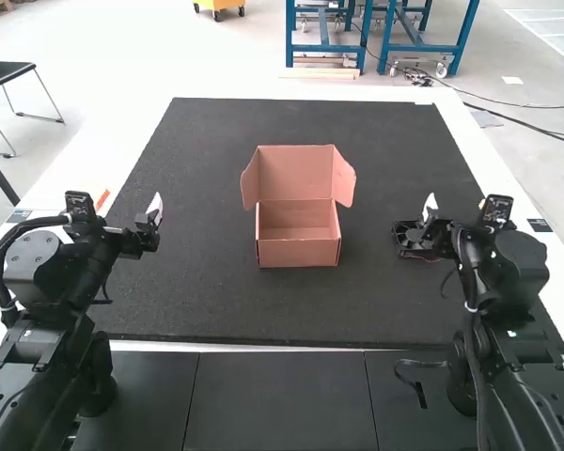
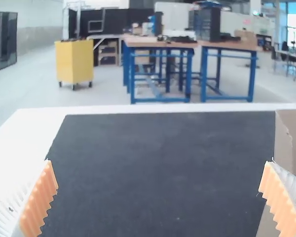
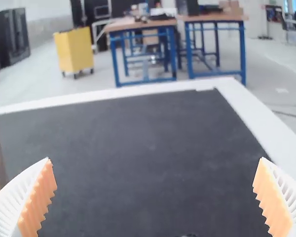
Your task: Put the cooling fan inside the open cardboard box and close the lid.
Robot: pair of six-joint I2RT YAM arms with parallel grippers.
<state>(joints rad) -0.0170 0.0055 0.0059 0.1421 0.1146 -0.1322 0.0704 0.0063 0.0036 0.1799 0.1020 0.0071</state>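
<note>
The open cardboard box stands in the middle of the black mat, its lid and side flaps raised at the back. A black cooling fan lies on the mat to the right of the box. My right gripper hovers high over the fan's right side, open, its orange pads spread wide above bare mat. My left gripper hangs above the mat's left edge, well left of the box, and is open with nothing between its pads. One box wall shows beside its far finger.
A white table border surrounds the mat. Bare mat lies between the box and each gripper, and behind the box. Dark panels line the front edge between the arm bases.
</note>
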